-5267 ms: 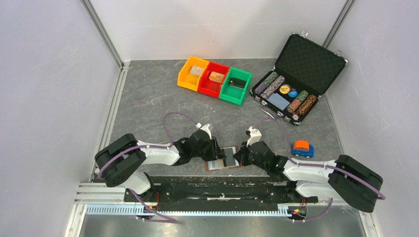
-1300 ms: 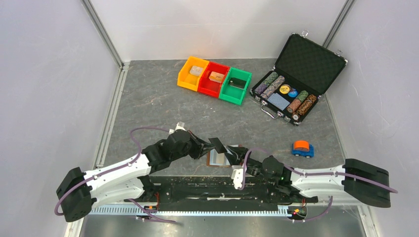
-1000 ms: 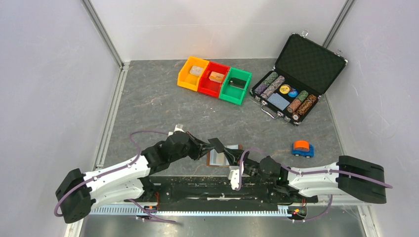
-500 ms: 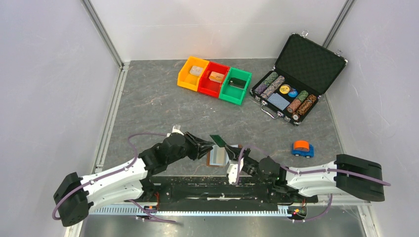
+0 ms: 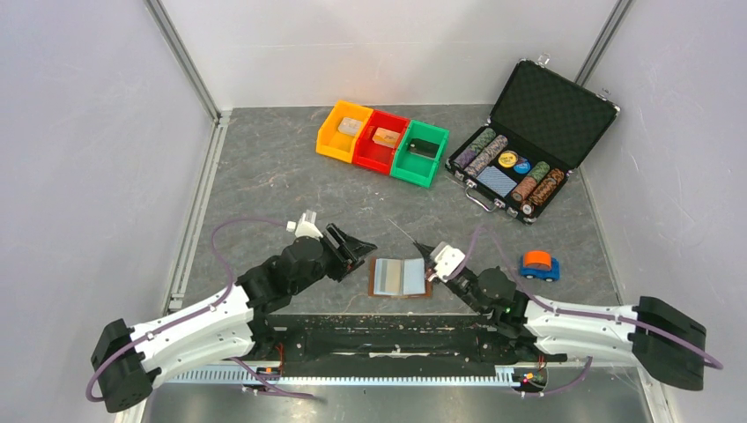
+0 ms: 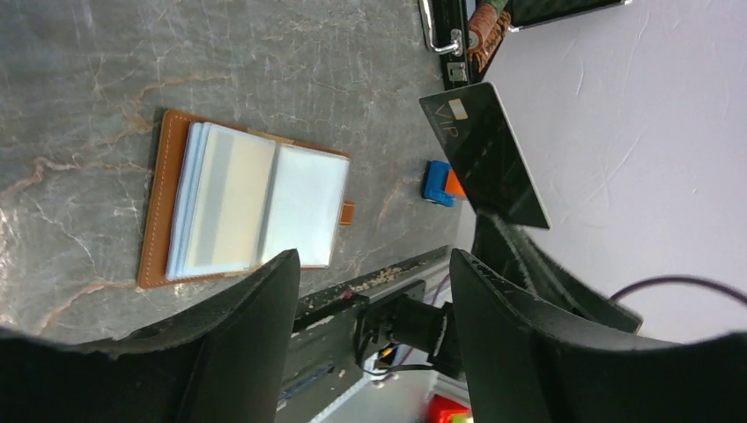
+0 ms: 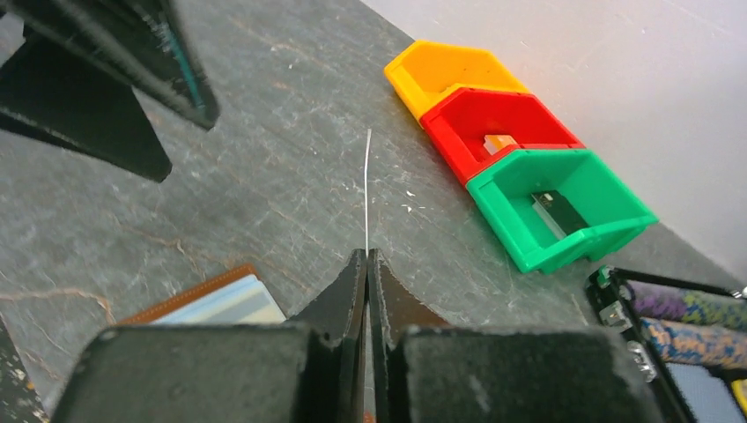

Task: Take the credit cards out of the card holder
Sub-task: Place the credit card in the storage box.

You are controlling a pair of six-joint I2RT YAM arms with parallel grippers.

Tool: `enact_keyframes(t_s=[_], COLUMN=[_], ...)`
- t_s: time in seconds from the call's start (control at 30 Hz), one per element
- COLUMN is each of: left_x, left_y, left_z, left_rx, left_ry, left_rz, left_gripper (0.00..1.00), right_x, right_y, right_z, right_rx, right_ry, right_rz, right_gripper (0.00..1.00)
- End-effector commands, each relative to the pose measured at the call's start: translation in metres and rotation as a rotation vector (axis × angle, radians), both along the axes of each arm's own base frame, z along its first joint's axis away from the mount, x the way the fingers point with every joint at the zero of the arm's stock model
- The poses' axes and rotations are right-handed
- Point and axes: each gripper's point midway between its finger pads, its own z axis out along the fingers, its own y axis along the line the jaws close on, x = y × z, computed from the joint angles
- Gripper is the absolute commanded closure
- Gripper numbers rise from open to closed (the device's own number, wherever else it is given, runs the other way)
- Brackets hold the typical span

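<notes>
The brown card holder [image 5: 401,278] lies spread open on the table, its pale blue-grey pockets up; it also shows in the left wrist view [image 6: 247,207]. My right gripper [image 5: 426,254] is just right of it, shut on a dark credit card [image 5: 403,234] held above the table. That card is edge-on in the right wrist view [image 7: 367,189]. The left wrist view shows its face [image 6: 484,154], marked VIP. My left gripper [image 5: 357,247] is open and empty just left of the holder. Its jaws stand wide apart in the left wrist view [image 6: 372,260].
Orange [image 5: 345,129], red [image 5: 381,140] and green [image 5: 421,153] bins stand in a row at the back. The open black chip case [image 5: 528,141] is at the back right. A small blue and orange toy car [image 5: 539,264] sits right of my right gripper.
My left gripper has drawn back to the left, open, away from the card. My right arm has swung up with the card, which now stands edge-on to the top camera.
</notes>
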Motion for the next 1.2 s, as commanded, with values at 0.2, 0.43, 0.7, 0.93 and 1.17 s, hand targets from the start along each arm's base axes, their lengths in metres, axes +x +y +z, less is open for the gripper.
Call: enact_keyframes(t_s=[0.2,0.43,0.7,0.93,1.17], left_x=[0.001,0.000,0.005,0.022,0.029], left_y=[-0.001,-0.002,0.007,0.043,0.052], left_z=[0.035,0.034,0.054,0.077,0.072], left_rx=[0.199,0.311,0.440,0.790,0.918], left_ry=[-0.364,-0.421,-0.511,-0.547,-0.571], left_rz=[-0.211,-0.297,-0.340,-0.373,-0.414], left_gripper=[0.31,0.30,0.29,0.01,0.00], right_x=[-0.001,0.000,0.027,0.081,0.139], right_y=[-0.004,-0.001,-0.020,-0.057,-0.070], right_z=[0.008,0.018,0.038,0.066,0.067], right_rx=[0.272,0.324,0.426,0.544,0.660], right_ry=[0.297,0.358,0.432,0.449,0.547], right_rz=[0.079,0.106,-0.061,-0.287,-0.317], right_gripper=[1.00,1.00,1.00,1.00,1.00])
